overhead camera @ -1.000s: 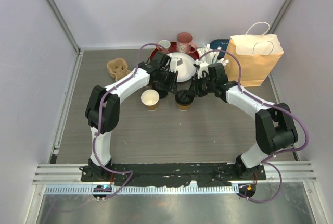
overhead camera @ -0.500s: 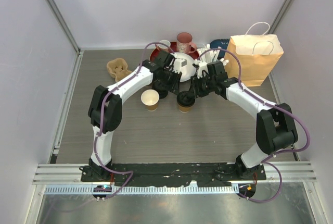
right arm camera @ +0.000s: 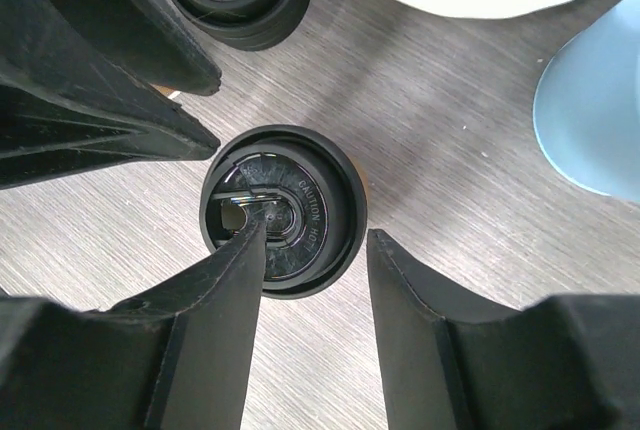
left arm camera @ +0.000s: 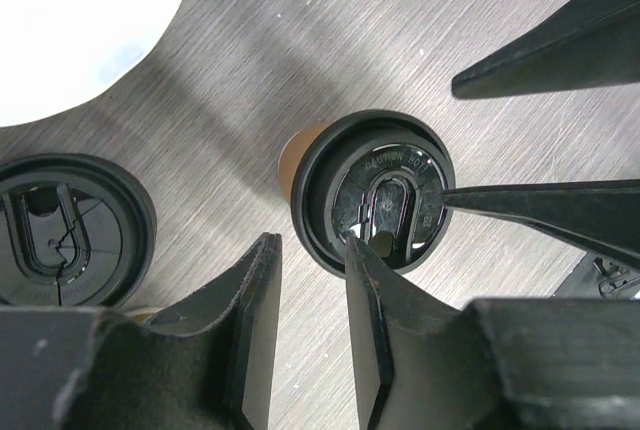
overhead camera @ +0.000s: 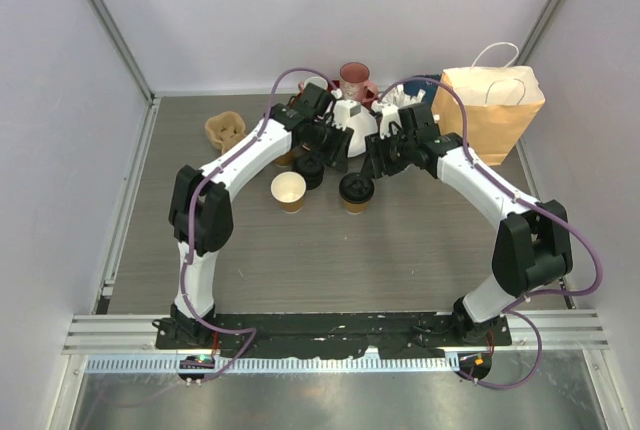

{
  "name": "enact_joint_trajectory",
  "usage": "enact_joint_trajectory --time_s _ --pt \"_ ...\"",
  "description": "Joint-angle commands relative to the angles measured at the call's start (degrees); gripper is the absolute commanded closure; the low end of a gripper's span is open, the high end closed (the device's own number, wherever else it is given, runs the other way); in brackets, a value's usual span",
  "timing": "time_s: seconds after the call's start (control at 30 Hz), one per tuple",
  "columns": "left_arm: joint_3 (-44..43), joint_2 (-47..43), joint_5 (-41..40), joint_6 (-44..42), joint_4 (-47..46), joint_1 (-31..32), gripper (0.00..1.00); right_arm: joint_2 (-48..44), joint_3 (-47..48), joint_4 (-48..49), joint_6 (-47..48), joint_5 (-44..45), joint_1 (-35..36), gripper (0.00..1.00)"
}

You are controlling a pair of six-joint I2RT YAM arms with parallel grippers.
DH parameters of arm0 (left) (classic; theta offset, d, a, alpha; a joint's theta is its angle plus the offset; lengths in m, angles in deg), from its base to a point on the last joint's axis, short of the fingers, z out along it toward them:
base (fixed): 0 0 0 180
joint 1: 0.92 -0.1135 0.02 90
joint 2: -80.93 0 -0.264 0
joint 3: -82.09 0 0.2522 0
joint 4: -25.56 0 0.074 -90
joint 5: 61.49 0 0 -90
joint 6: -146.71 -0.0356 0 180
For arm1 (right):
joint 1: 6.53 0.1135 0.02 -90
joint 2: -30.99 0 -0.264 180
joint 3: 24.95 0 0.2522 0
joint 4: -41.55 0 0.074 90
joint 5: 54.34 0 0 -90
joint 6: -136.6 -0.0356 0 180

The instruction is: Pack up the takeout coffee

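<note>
Takeout coffee cup (overhead camera: 355,190), tan, black-lidded; left and right jaws apart, empty

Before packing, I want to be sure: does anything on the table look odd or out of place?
One cup stands open, without a lid, left of the lidded cup. Another black lid sits just beyond the open one. Nothing looks spilled or tipped.

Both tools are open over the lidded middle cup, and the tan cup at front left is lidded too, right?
Not quite. The front-left paper cup has no lid: the top external view shows its white inside. The rest holds: the left tool and right tool are open over the lidded cup.
</note>
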Motion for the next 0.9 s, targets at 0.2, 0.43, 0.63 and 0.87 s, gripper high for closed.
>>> enact_joint_trajectory --time_s 0.2,0.43,0.63,0.87 --pt "-2.2 -9.0 1.2 -2.4 4.7 -7.8 0.43 2.8 12.8 1.4 25.2 -22.7 3.3 0.45" --pt "5.1 -16.5 1.4 -5.7 6.3 -17.3 0.36 16.9 27.6 -11.6 53.2 -27.4 6.2 0.42" --pt "10.8 -19.6 3.1 -7.8 6.9 -22.9 0.36 31.3 43.5 -33.4 77.3 -26.8 6.7 0.46" --pt "14.9 -21.3 4.3 -8.1 5.3 -26.4 0.36 40.9 54.1 -39.9 84.6 -21.3 8.1 0.53"
